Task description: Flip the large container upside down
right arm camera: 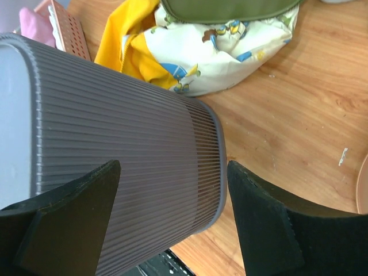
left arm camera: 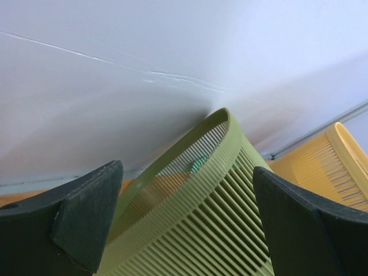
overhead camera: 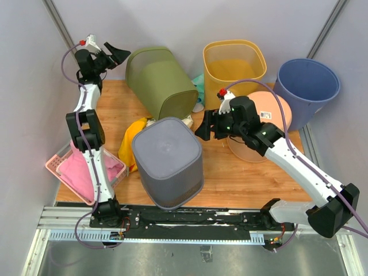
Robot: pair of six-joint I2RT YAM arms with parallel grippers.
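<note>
The wooden desk [overhead camera: 241,178] carries the large grey ribbed plastic container [overhead camera: 167,161] near its front edge, closed base facing up and rim down. Behind the container, an olive-green ribbed bin [overhead camera: 161,80] lies tilted; its base hides part of a cartoon-print cloth [right arm camera: 218,52]. A yellow cloth [overhead camera: 129,146] is tucked to the container's left, partly hidden by it. The right claw [overhead camera: 204,127] hovers just right of the container, released, fingers spread. The left claw [overhead camera: 115,53], behind-left and raised, is released too.
</note>
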